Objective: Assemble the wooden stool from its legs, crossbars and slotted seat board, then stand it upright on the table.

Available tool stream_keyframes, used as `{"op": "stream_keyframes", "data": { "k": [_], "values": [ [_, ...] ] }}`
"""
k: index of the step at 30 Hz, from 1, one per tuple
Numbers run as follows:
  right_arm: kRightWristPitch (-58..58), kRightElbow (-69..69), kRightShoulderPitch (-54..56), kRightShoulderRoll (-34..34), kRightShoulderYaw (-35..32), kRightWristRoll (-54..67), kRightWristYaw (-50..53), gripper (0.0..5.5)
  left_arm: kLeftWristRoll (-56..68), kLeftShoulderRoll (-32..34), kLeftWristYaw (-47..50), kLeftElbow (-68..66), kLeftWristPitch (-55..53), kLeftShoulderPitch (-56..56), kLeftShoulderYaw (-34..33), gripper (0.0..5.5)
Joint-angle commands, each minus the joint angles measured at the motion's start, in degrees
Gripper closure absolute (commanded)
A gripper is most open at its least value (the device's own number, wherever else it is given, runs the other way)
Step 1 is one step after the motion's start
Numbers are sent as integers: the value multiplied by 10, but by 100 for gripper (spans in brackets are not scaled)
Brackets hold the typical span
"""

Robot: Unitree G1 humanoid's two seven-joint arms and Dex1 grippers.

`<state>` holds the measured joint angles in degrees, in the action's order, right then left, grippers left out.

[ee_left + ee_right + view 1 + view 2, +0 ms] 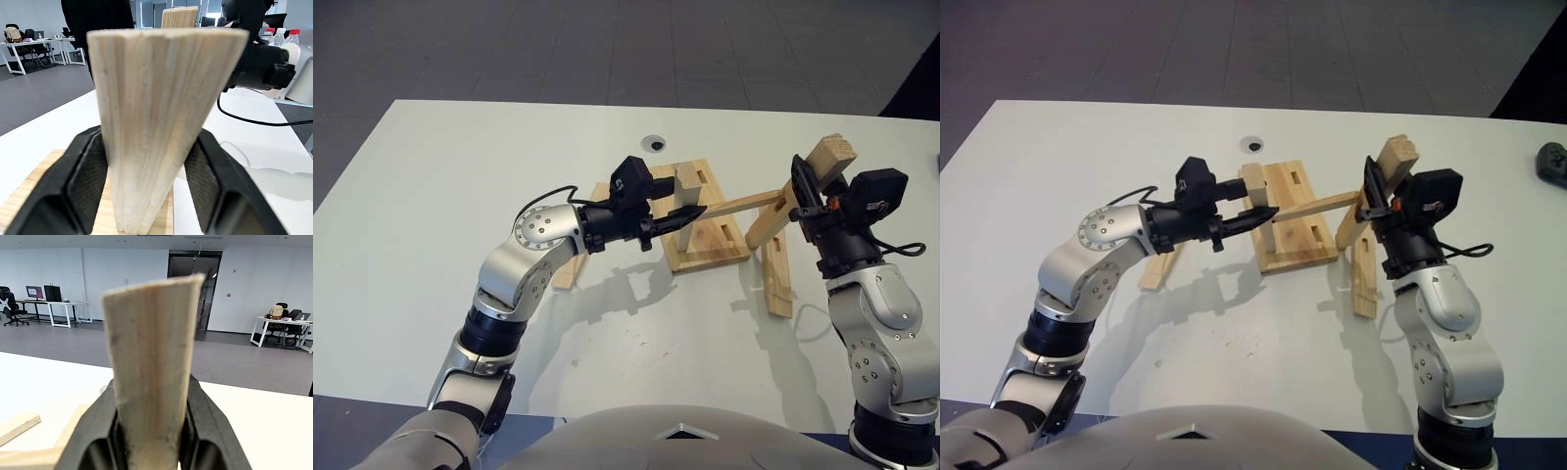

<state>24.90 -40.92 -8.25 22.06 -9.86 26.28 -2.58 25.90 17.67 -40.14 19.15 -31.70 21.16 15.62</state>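
**Over the white table (460, 196): mid-assembly**

Head view: my left pincer (690, 213) is clenched on the upright leg at one end of a slim pale wooden crossbar (739, 204). My right pincer (800, 199) grips the tilted square-cut wooden leg (829, 155) it meets. The flat slotted seat board (715, 247) lies below. I count one board, one crossbar and perhaps four legs, some half hidden.

Left wrist view: leg (156, 122) between my pads (85, 186).

Right wrist view: leg (151, 372) clamped likewise.

I judge the wood stiff, light and smooth, best held near the joints.

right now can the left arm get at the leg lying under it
Probably not: the left gripper is shut on an upright leg, though the loose leg lies close below its forearm.
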Motion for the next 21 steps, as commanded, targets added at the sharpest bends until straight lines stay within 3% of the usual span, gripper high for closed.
{"op": "stream_keyframes", "data": {
  "k": [1,10,21],
  "values": [
    [-38,16,-7,-13,15,-12,-38,447,-18,11,4,-17,-30,-30,28,328],
    [-75,49,43,-14,-17,-19,-70,447,-14,12,14,-5,-34,-44,30,328],
    [-73,62,44,-15,-2,-36,-104,447,-17,7,33,1,-30,-58,38,328]
  ]
}}
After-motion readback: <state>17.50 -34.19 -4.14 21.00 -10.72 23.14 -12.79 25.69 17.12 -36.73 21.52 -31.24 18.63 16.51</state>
